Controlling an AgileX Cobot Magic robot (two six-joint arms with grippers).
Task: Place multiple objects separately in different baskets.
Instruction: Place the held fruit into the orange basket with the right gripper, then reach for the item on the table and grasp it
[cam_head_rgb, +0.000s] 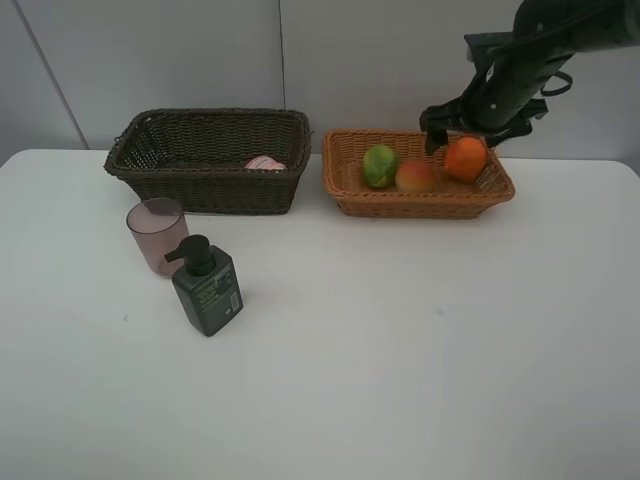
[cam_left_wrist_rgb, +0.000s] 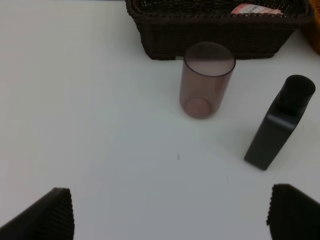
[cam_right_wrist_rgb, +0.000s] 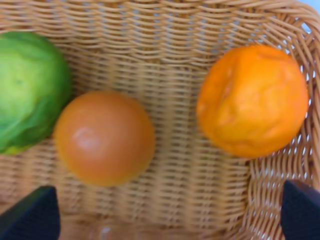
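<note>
The light orange-brown basket holds the green fruit, the peach and the orange. My right gripper hovers over it, open and empty; its wrist view shows the green fruit, the peach and the orange on the wicker floor. The dark brown basket holds the pink bottle. The mauve cup and dark green pump bottle stand on the table. My left gripper is open, short of the cup and pump bottle.
The white table spreads in front of both baskets. A grey wall panel stands behind them. The left arm is out of the exterior high view.
</note>
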